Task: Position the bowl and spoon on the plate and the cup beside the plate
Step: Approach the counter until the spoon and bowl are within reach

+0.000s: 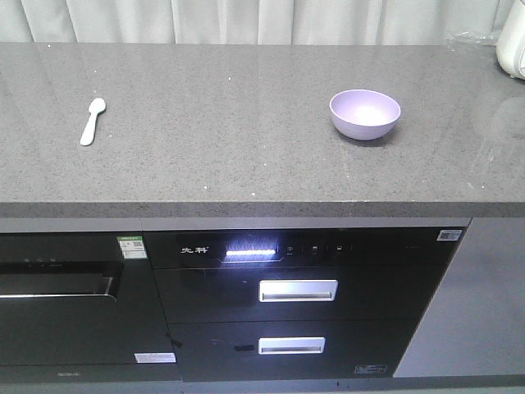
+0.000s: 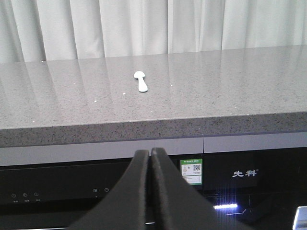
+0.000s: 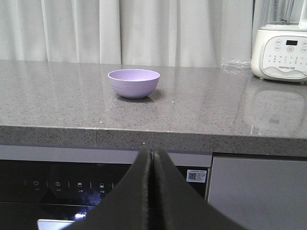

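Surface: grey speckled stone, long, with a white curtain behind it. Bowl: lavender, upright, right of centre on the surface, toward the back. Spoon: pale, lying flat at the far left, scoop toward the curtain, well apart from the bowl. Left end effector: fingers pressed together, higher than the surface's front edge, roughly in line with the spoon. Right end effector: fingers likewise pressed together, higher than the front edge, facing the bowl. Appliance: white, with a control panel, at the far right rear. Drawers: black, glossy, under the surface, one display strip lit.
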{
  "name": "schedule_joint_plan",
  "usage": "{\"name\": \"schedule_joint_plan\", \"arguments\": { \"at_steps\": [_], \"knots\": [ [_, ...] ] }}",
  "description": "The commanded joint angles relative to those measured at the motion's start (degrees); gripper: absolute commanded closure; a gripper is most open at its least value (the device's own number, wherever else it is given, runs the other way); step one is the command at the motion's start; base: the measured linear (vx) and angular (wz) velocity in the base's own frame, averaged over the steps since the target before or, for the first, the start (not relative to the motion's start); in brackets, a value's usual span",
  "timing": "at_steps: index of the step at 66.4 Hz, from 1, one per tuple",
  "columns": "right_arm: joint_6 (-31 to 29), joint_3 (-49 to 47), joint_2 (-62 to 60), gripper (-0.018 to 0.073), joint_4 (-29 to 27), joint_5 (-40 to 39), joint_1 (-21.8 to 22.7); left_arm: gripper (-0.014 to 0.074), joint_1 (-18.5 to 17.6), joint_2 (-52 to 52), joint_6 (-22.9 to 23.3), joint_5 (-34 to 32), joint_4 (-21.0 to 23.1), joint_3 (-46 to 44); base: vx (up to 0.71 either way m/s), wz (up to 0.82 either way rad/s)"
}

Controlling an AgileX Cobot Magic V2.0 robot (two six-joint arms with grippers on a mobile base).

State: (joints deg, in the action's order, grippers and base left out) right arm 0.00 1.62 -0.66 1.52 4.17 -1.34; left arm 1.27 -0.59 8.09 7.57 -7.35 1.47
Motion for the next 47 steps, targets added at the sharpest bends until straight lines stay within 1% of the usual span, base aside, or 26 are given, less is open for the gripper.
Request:
{"name": "schedule_joint_plan", "arguments": {
  "at_steps": [1, 47],
  "knots": [
    [0.0, 0.18, -0.57, 0.0562, 0.22, -4.17, -0.06, 0.0603, 0.06, -0.26, 0.68, -3.83, 0.05, -0.46, 0.06, 0.0],
    [0.0, 0.18, -0.57, 0.0562, 0.22, -4.17, -0.06, 0.0603, 0.06, -0.26, 0.68, -3.83, 0.05, -0.46, 0.07, 0.0]
  ]
}}
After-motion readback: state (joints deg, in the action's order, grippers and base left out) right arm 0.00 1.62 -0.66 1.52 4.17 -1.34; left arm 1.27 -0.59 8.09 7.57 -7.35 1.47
